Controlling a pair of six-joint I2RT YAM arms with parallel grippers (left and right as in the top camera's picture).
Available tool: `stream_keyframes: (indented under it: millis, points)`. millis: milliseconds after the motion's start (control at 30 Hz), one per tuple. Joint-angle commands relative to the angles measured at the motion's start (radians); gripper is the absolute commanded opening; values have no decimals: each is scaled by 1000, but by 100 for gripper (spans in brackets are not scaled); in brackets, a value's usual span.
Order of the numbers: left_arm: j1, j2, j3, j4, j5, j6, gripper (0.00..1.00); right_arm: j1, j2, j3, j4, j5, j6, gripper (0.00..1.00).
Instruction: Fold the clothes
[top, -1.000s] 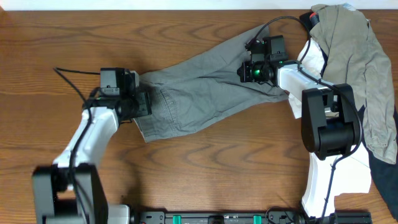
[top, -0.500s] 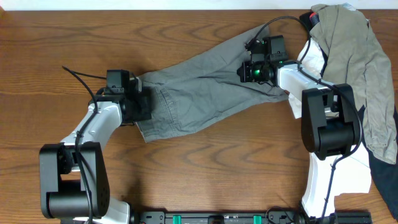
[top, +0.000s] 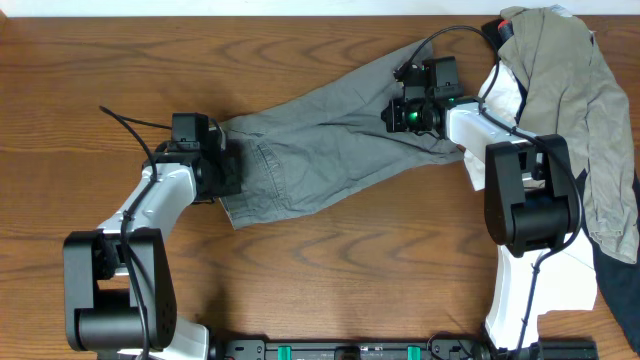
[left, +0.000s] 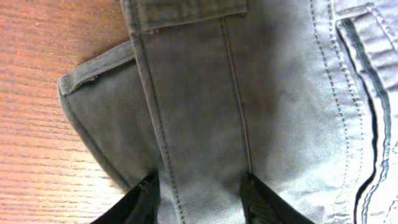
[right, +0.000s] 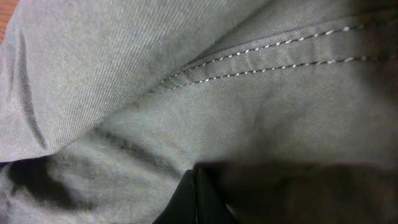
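The mid-grey shorts (top: 320, 150) lie stretched slantwise across the wooden table, waistband at the left, one leg running up to the right. My left gripper (top: 232, 168) is at the waistband end. In the left wrist view its two fingers (left: 199, 196) stand partly apart, astride a flat seamed band of the shorts (left: 280, 93), with the cloth not bunched. My right gripper (top: 400, 117) is at the leg end. In the right wrist view its fingers (right: 196, 193) are pressed together in the grey cloth (right: 155, 74), with a fold lying beyond them.
A heap of other garments sits at the right edge: a khaki-tan one (top: 570, 90) on top, a white one (top: 510, 95) under it and a navy one (top: 622, 290) at the lower right. Bare wood (top: 330, 270) lies in front of the shorts.
My left arm moved a little down at the waistband, then held still. The shorts and my right arm have not visibly moved.
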Motion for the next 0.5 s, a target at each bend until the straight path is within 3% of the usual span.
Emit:
stream_keyframes:
  millis: [0, 300, 400, 467]
  points:
    - [5, 0, 11, 3, 49, 8, 41, 4, 85, -37, -37, 66, -11, 1]
    - [2, 0, 11, -18, 69, 8, 38, 3, 85, -37, -37, 66, -11, 1]
    - [2, 0, 11, -17, 69, 8, 7, 3, 85, -37, -36, 66, -11, 1]
    - [2, -2, 11, -18, 69, 6, 6, 3, 85, -37, -37, 66, -11, 1]
